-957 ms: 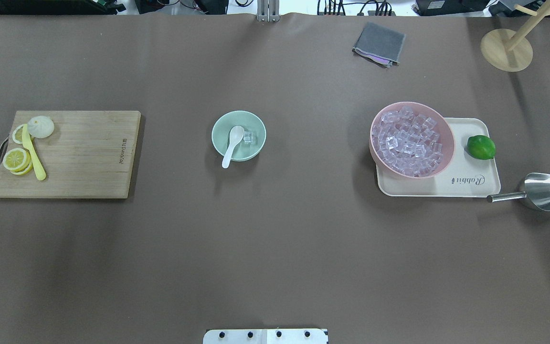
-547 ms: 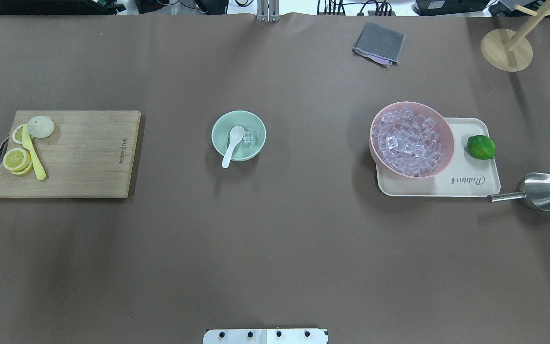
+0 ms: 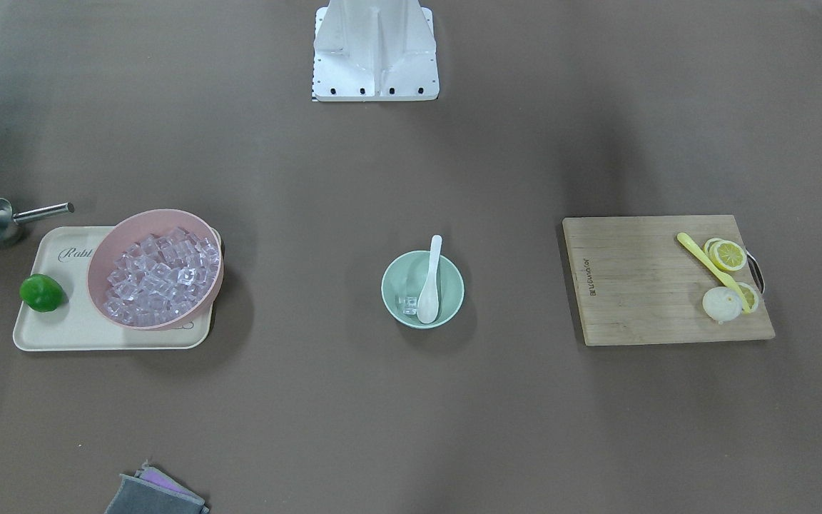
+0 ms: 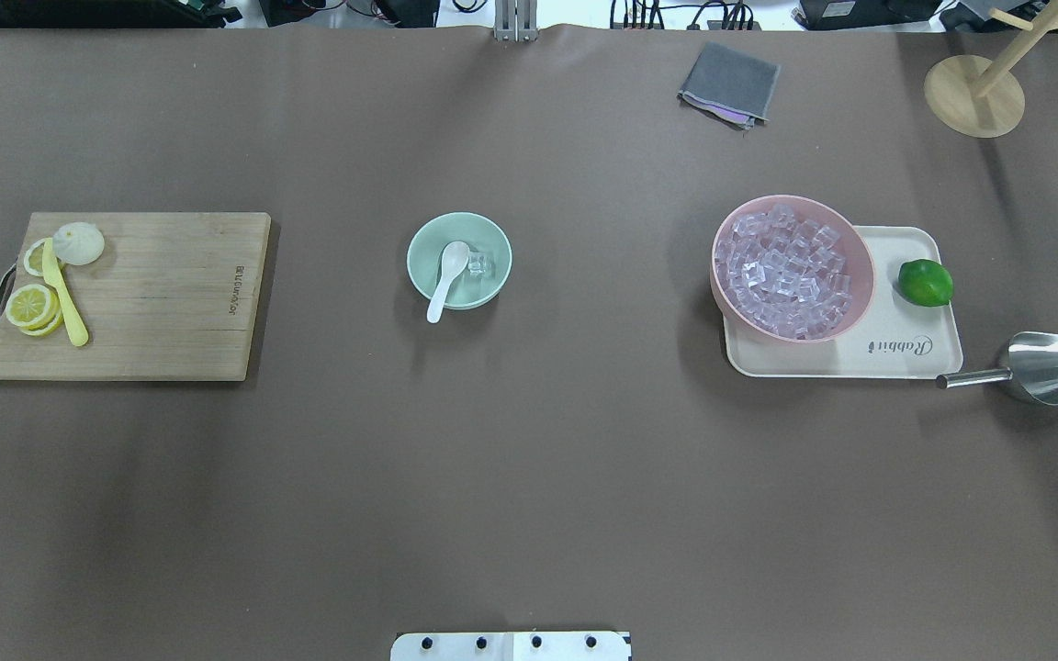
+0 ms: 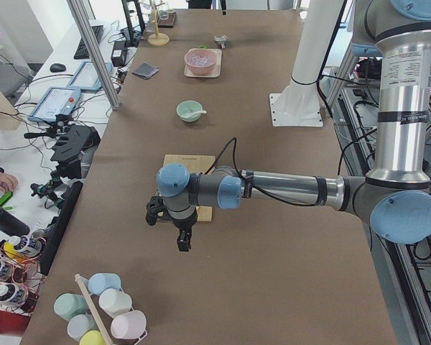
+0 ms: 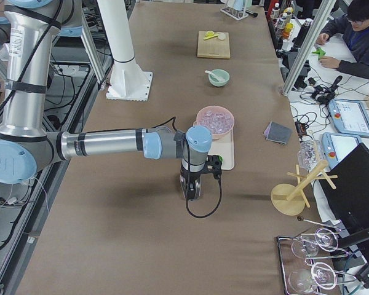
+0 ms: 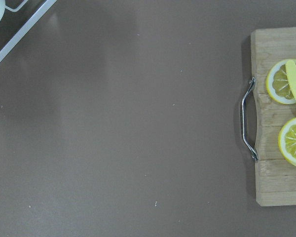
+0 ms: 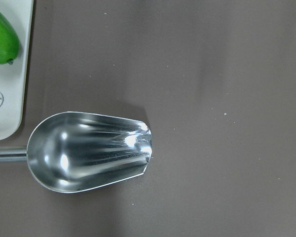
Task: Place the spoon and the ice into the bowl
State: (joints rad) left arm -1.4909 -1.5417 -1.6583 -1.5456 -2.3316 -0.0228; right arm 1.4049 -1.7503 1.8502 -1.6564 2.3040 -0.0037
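From overhead you see the spoon [image 4: 448, 278] lying in the bowl [image 4: 416, 246], scoop inside and handle over the rim toward the robot, with ice [image 4: 479, 265] just beside the scoop; the front-facing view shows you likewise. In the side views the left gripper [image 5: 182, 243] hangs by the cutting board [image 5: 190, 162] and the right gripper [image 6: 192, 192] near the tray [image 6: 226, 144], both well apart from the bowl. You cannot tell how wide either stands, but neither holds anything.

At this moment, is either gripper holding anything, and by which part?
Nothing looks held. The left gripper and right gripper hang bare over the table; the spoon lies in the bowl beside ice, the metal scoop on the table.
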